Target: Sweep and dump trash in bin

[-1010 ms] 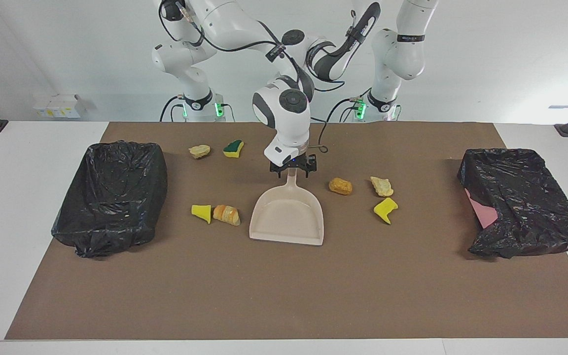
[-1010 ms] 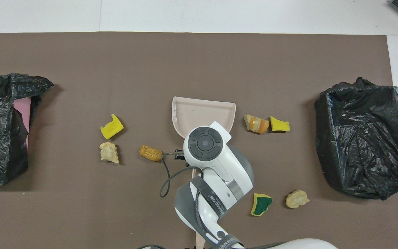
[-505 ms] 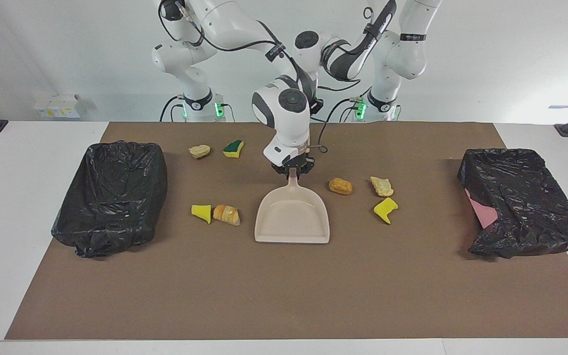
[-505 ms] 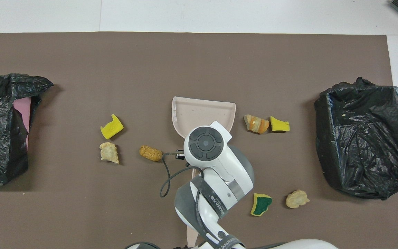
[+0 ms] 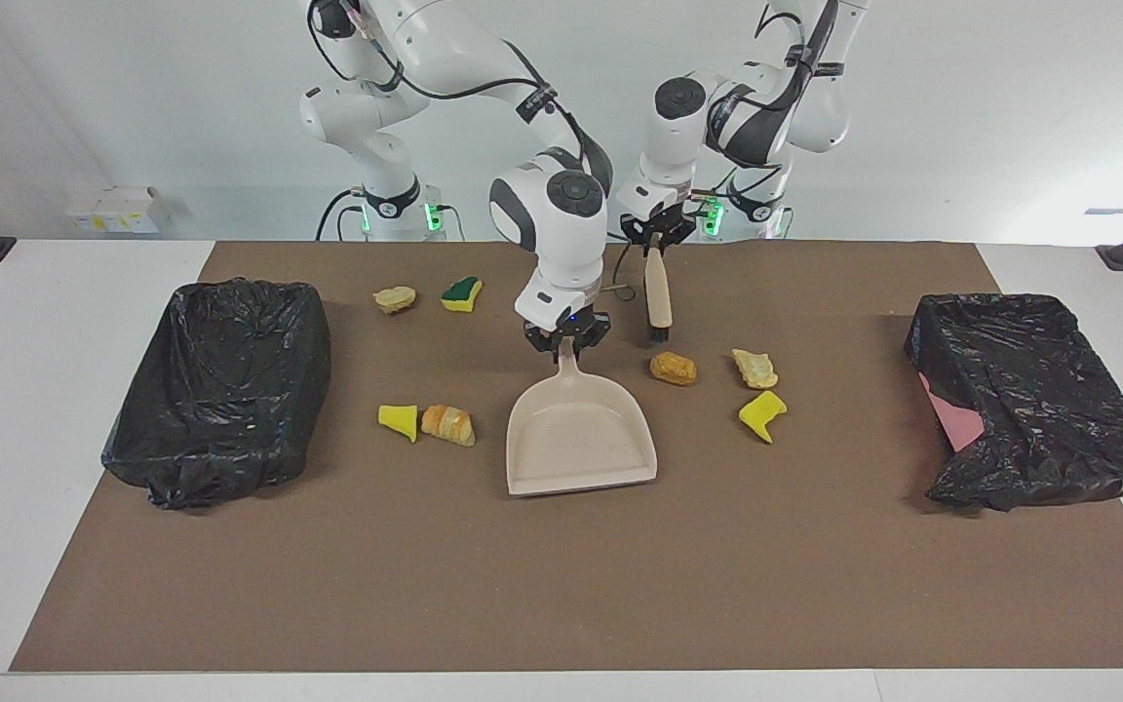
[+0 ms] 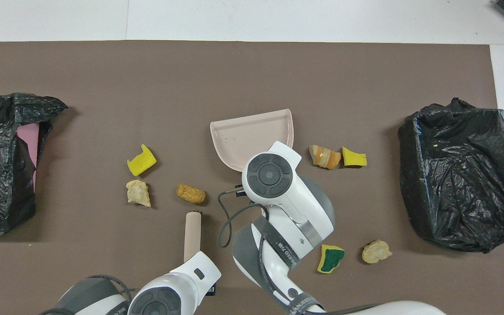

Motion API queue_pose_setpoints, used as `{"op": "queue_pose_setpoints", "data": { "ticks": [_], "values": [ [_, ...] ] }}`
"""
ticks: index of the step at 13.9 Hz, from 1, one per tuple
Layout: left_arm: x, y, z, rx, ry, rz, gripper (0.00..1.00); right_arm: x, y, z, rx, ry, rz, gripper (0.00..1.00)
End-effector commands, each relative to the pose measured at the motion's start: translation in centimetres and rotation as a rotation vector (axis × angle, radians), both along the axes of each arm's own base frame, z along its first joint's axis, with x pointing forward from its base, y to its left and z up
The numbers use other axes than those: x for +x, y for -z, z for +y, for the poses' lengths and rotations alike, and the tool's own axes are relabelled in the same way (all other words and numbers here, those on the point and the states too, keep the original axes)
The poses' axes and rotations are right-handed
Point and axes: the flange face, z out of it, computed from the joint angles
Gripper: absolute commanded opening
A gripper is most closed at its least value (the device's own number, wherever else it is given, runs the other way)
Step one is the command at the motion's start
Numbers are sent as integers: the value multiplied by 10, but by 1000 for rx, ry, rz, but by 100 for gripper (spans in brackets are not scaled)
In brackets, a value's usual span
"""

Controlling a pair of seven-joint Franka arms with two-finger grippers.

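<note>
All seven trash [image 5: 673, 368] scraps lie loose on the mat, at 3 and 9 o'clock of the dustpan [image 5: 581, 437]; none binned. Right gripper [image 5: 566, 336] clamps the dustpan handle. Left gripper [image 5: 656, 232] grips the brush [image 5: 657, 295]. Sweeping not started.

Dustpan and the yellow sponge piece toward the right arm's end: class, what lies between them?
Between the dustpan and the yellow sponge piece lies the croissant, touching the sponge; the facing view shows it.
</note>
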Motion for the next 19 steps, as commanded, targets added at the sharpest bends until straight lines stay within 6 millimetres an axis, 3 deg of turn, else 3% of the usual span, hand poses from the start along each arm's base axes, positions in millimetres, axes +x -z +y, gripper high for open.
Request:
{"op": "queue_pose_setpoints", "data": {
  "ticks": [1, 3, 5, 8, 11, 15, 19],
  "values": [
    [-3, -14, 17, 14, 14, -6, 0, 17, -28, -32, -8, -163, 20, 0],
    [13, -28, 25, 14, -25, -13, 0, 31, -26, -55, -8, -315, 32, 0],
    [38, -28, 38, 30, -80, -18, 0, 44, -21, -80, -6, -450, 55, 0],
    [78, -29, 64, 92, -123, -82, 0, 53, -24, -96, -7, -617, 97, 0],
    [130, -28, 104, 102, -254, -76, 0, 51, -21, -97, 1, -815, 130, 0],
    [159, -4, 168, 97, -191, -17, 0, 33, -19, -91, -14, -916, 174, 0],
    [171, 20, 166, 43, -182, 8, 0, 8, -17, -79, -16, -1058, 201, 0]
  ]
}}
